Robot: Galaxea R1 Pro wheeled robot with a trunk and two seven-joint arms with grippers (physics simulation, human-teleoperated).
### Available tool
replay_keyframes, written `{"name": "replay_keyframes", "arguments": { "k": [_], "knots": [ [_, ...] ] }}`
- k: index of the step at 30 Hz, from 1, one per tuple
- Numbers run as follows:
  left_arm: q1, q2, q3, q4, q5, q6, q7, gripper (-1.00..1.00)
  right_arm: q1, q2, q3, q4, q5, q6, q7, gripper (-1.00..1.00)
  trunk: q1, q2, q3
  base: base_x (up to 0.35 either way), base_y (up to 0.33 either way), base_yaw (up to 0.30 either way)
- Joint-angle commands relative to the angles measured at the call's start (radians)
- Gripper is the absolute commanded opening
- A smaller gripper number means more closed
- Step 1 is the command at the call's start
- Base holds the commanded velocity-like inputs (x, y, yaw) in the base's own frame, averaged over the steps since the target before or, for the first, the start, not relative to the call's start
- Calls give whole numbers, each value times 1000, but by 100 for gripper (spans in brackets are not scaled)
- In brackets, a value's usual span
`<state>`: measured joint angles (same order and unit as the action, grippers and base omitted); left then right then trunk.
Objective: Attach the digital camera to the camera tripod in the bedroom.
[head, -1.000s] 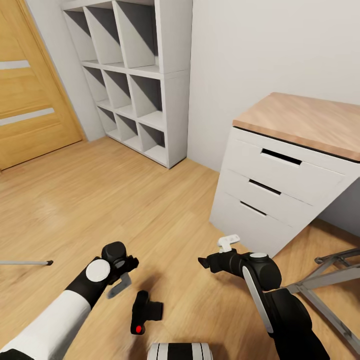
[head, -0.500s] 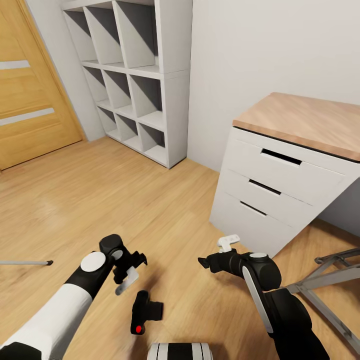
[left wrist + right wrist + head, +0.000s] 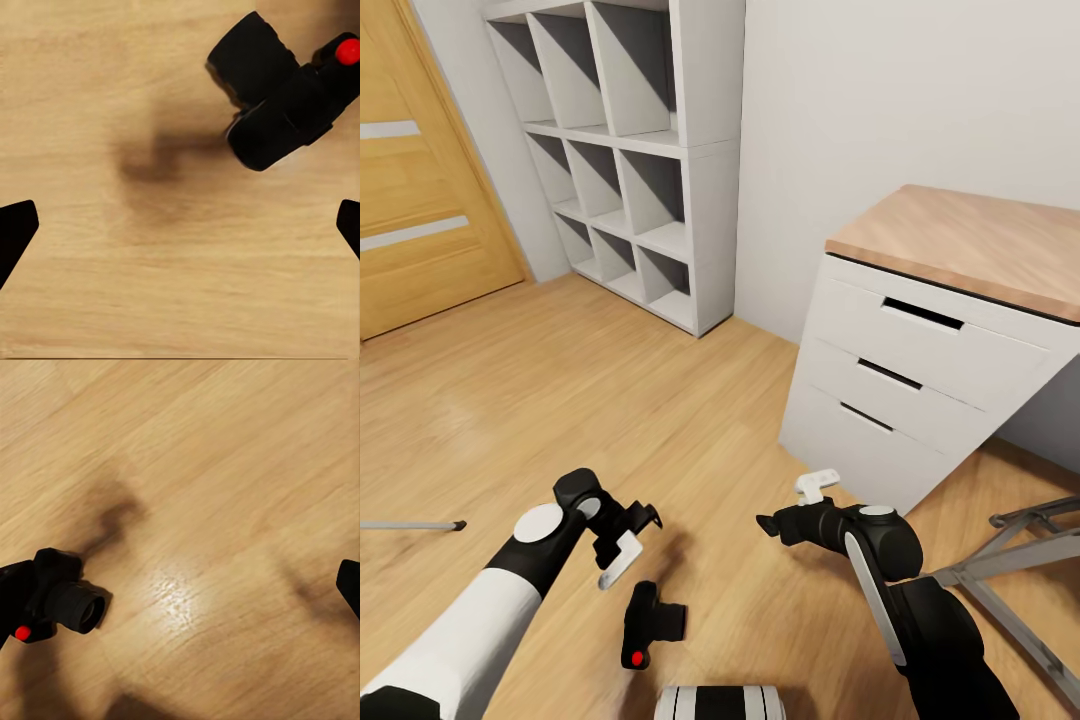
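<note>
A: Where is the small black digital camera with the red dot (image 3: 651,626)?

B: It lies on the light wood plank floor (image 3: 560,400), close in front of the robot's base. In the head view it sits just below and beside the left jaws (image 3: 628,537), not touching them. From the left wrist the small black digital camera (image 3: 285,94) lies ahead of the jaws and off to one side, outside the gap between the fingertips (image 3: 15,229).

A: How do the left jaws stand?

B: Wide apart, with nothing but bare floor between them.

A: And the right jaws (image 3: 790,505)?

B: They hang above the floor, well apart from the camera. From the right wrist one fingertip (image 3: 349,585) shows at the far edge and the camera (image 3: 56,604) lies toward the opposite side, its stubby lens turned toward the gap. They look wide apart and hold nothing.

A: Any sign of the tripod?

B: A thin silver-grey tripod leg with a black foot (image 3: 415,525) lies on the floor, out beyond the left arm. Beyond the right arm stands a low grey metal frame (image 3: 1020,560), beside the white drawer chest with a wooden top (image 3: 920,370). White cube shelves (image 3: 630,150) and an oak door (image 3: 410,200) stand farther off.
</note>
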<state>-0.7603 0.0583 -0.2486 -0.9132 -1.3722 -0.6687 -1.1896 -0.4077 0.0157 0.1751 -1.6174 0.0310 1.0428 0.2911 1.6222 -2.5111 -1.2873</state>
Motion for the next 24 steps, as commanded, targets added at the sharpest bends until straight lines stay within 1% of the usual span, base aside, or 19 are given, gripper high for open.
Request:
{"name": "replay_keyframes", "arguments": {
  "k": [1, 6, 11, 15, 19, 22, 24],
  "knots": [
    [0, 3, -5, -3, -3, -3, 6, 100, -1, 0, 0, -1, 4, 4, 3, 100, 0, 0, -1, 0, 0, 0],
    [-1, 9, -9, -6, -24, -3, 43, 100, -2, 0, -1, -1, 6, 4, 2, 100, 0, 0, -1, 0, 0, 0],
    [-11, 12, -10, -2, -35, -8, 89, 100, -3, 0, -1, -2, 6, 4, 2, 100, 0, 0, -2, 0, 0, 0],
    [-24, 16, -10, -1, -40, -13, 131, 100, -10, 0, 0, -2, 5, 4, 3, 100, 0, 0, -6, 0, 0, 0],
    [-31, 32, -14, -6, -42, -15, 166, 100, -18, 1, 0, -2, 6, 4, 3, 100, 0, 0, -12, 0, 0, 0],
    [-33, 39, -17, -8, -43, -16, 182, 100, -22, 1, 0, -2, 6, 4, 3, 100, 0, 0, -17, 0, 0, 0],
    [-33, 39, -18, -9, -44, -16, 184, 100, -22, 1, 0, -2, 6, 4, 3, 100, 0, 0, -20, 0, 0, 0]
  ]
}}
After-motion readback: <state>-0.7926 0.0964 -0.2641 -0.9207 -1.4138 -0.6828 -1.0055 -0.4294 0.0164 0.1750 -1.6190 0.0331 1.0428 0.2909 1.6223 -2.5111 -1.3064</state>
